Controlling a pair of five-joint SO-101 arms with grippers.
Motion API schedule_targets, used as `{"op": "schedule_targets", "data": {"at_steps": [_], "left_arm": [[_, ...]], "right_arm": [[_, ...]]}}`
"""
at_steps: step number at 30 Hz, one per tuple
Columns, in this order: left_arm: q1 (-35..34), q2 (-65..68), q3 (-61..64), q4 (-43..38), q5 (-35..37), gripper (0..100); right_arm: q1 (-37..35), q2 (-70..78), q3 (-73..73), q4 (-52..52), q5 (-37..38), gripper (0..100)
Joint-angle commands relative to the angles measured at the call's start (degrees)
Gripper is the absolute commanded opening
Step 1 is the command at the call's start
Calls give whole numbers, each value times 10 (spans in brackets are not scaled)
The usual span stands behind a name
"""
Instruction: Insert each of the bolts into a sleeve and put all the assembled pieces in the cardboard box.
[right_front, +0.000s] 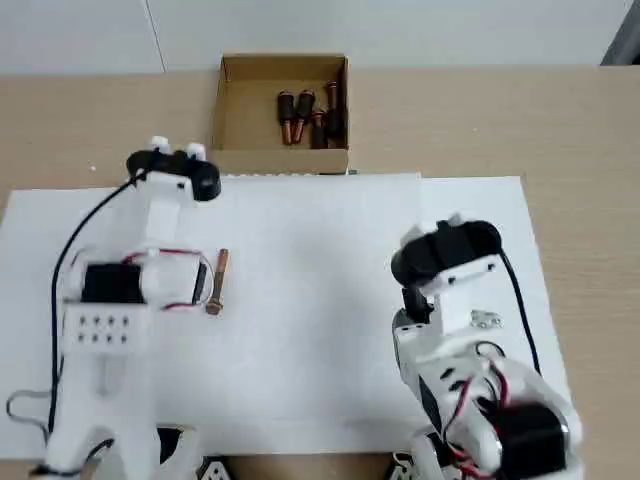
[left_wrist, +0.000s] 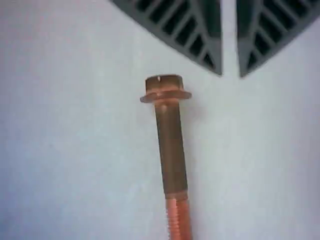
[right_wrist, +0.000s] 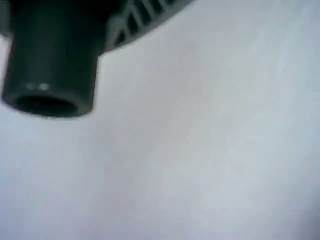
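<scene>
Left gripper (left_wrist: 230, 67) hangs low, jaws narrowly apart; right gripper (right_wrist: 107, 30) clamps a sleeve (right_wrist: 50, 57).

Light wooden table (right_front: 500, 120), white sheet (right_front: 320, 300) spread over it, pale wall (right_front: 400, 30) behind

**Clearance around both grippers**

Just off the left gripper's (left_wrist: 229, 70) fingertips, which sit a narrow gap apart, we note one obstacle: a bolt (left_wrist: 170, 150) lying flat on the white sheet (left_wrist: 60, 150). To either side of it is bare sheet. The right gripper (right_wrist: 100, 30) is occupied by a black sleeve (right_wrist: 50, 65), with open sheet beneath. Well beyond both is the cardboard box (right_front: 235, 110), walls raised and top open.
</scene>
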Motion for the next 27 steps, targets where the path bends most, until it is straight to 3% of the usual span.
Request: {"op": "schedule_targets", "data": {"at_steps": [1, 5, 9, 14, 27], "left_arm": [[-1, 64, -61, 25, -4, 7], [1, 122, -93, 43, -7, 7], [40, 164, -109, 62, -66, 8], [82, 201, -109, 61, -68, 52], [69, 305, -116, -3, -66, 93]], "right_arm": [[6, -22, -2, -2, -7, 2], [6, -44, -2, 0, -9, 2], [6, -63, -2, 0, -49, 2], [6, -85, -2, 4, -53, 2], [6, -99, -1, 5, -52, 2]]}}
